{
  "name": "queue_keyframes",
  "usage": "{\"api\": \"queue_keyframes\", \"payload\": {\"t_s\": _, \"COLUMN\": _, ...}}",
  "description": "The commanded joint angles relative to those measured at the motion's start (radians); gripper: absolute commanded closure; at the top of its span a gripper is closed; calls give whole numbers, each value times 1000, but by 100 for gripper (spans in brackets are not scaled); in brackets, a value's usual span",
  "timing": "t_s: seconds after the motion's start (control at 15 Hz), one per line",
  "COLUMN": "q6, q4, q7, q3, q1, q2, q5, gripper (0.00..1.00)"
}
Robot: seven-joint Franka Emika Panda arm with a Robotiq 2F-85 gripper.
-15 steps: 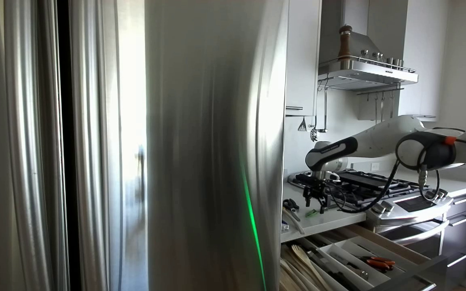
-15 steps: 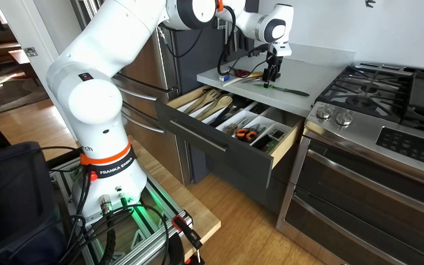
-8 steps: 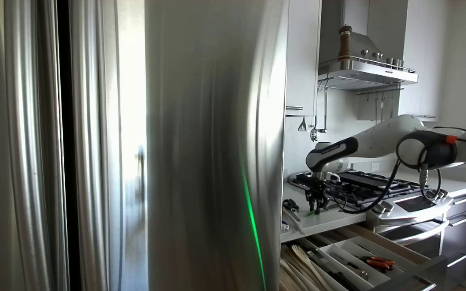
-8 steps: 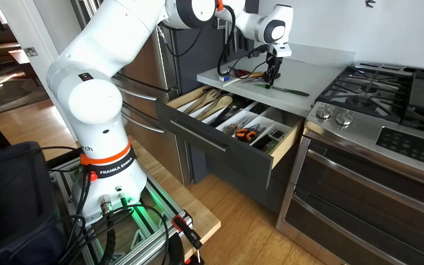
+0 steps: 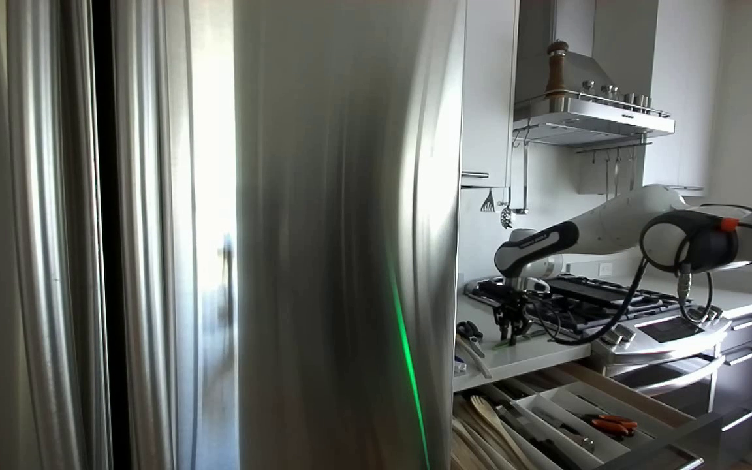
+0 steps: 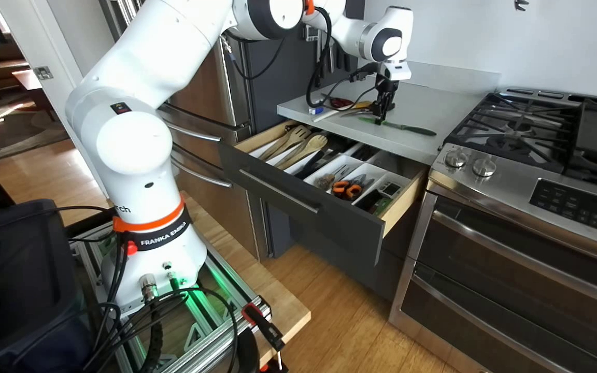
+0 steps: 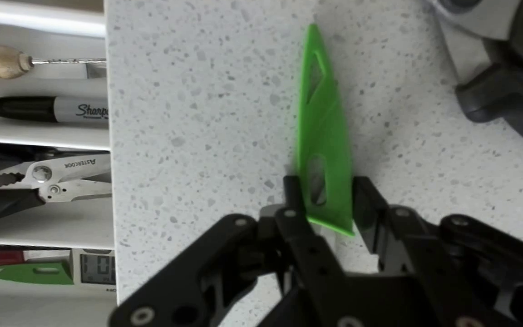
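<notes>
OK, grn sheath (image 7: 325,131) w/in end effector (image 7: 328,193)

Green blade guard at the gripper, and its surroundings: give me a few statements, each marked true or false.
The gripper has a finger on each side of the green blade guard. True.
That guard's tip points toward the range. False: it points away from the range.
The drawer stands open. True.
The wrist view shows only one such guard. False: a second green blade guard lies in the drawer.
A pepper mill stands on the range hood. True.
</notes>
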Motion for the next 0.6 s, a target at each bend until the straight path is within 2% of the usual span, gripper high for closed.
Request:
{"api": "queue_keyframes", "payload": {"t_s": 0.0, "q6": 24, "q4": -45, "q7": -29, "q3": -5, "q1": -10, "q2": -26, "q5": 0, "gripper": 92}}
{"api": "queue_keyframes", "payload": {"t_s": 0.53, "q6": 18, "q4": -35, "q7": -76, "q3": -15, "q1": -30, "q2": -21, "q5": 0, "gripper": 92}}
